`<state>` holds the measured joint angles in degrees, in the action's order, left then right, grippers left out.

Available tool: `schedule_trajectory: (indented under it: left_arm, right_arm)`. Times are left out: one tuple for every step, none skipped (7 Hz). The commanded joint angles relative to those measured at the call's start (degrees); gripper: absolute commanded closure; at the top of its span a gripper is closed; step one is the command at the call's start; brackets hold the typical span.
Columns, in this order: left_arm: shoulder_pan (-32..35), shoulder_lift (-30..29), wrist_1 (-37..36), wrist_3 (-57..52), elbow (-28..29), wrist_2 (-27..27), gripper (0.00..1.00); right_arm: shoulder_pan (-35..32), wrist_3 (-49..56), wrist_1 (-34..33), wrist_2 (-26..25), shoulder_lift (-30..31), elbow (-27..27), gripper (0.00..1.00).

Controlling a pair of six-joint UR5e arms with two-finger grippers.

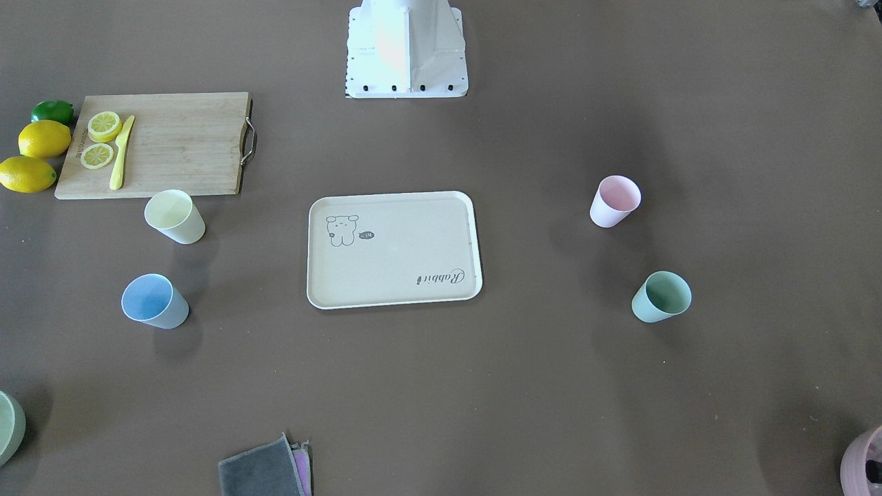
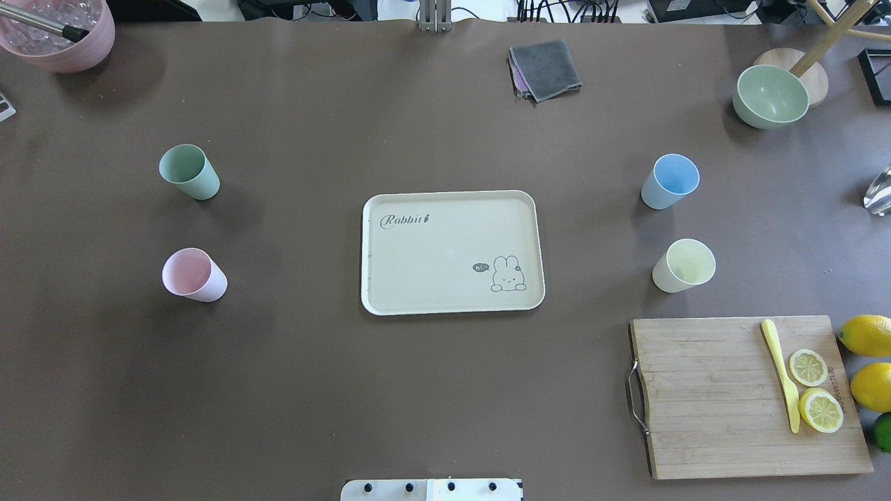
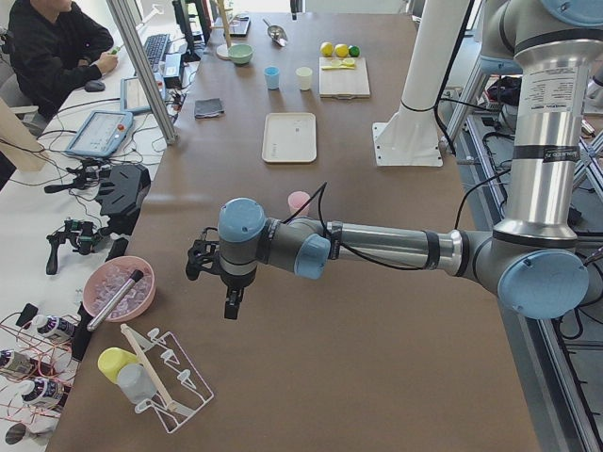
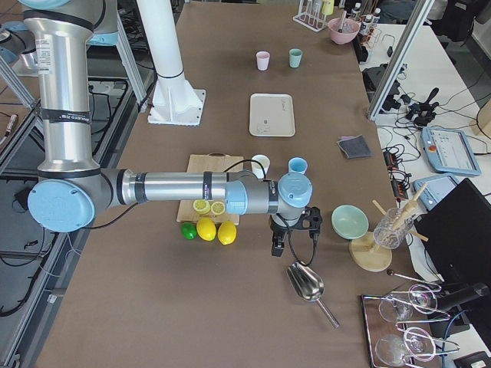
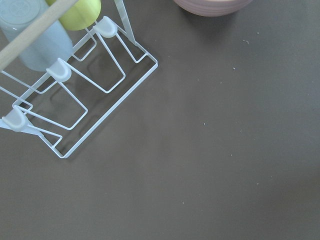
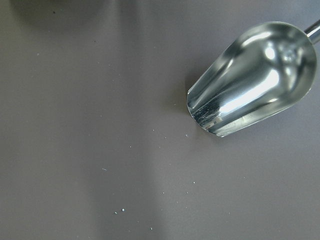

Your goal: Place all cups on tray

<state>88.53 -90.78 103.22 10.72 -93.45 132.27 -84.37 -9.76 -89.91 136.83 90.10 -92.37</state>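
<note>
**While all four cups stand off the tray, no pick has begun**

Since neither hand is near a cup, the step in hand is the first reach. Left hand point(image 3: 231, 299) hangs over the counter's point(image 2: 445, 390) left end, above a wire rack point(image 5: 60, 71). Right hand point(image 4: 278, 244) hangs over a metal scoop point(image 6: 255, 80) at the right end. Both show only in side views, and the fingers of both are wide apart.

Overhead view: tray point(image 2: 452, 236) sits mid-counter with nothing on it. Its long axis runs 9–3 o'clock. The "Rabbit" script at its 10 o'clock corner reads upright from the robot's side.

From the tray:
- mint cup point(image 2: 189, 172): between 9 and 10 o'clock
- pink cup point(image 2: 195, 275): 9 o'clock
- blue cup point(image 2: 669, 181): between 2 and 3 o'clock
- yellow cup point(image 2: 683, 265): 3 o'clock

All are well apart from the tray, upright, mouths up, axes vertical.

Judgement: left arm takes mint and pink, right arm takes blue and yellow. Descend straight over each cup, pinch the wall near the rim and carry it upright. Set each toward a tray corner so four fit.
</note>
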Motion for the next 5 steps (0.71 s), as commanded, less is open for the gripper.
schedule_trajectory:
  left_arm:
    - [-0.02, 0.17, -0.12, 0.0, -0.33, 0.0, 0.02]
    - [-0.02, 0.25, -0.12, 0.09, -0.33, 0.0, 0.02]
    - [-0.02, 0.25, -0.12, 0.09, -0.33, 0.0, 0.02]
    - [-0.02, 0.25, -0.12, 0.09, -0.33, 0.0, 0.02]
    - [-0.11, 0.17, -0.12, 0.09, -0.24, 0.0, 0.02]
  right_arm:
    - [-0.01, -0.17, 0.0, 0.01, -0.19, -0.18, 0.0]
    - [0.08, -0.44, 0.0, 0.01, -0.28, -0.09, 0.0]
    - [0.0, -0.53, 0.0, 0.01, -0.28, -0.27, 0.0]
    - [-0.01, -0.7, 0.0, 0.01, -0.28, -0.44, 0.0]
    - [-0.01, -0.88, 0.0, 0.1, -0.19, -0.62, 0.0]
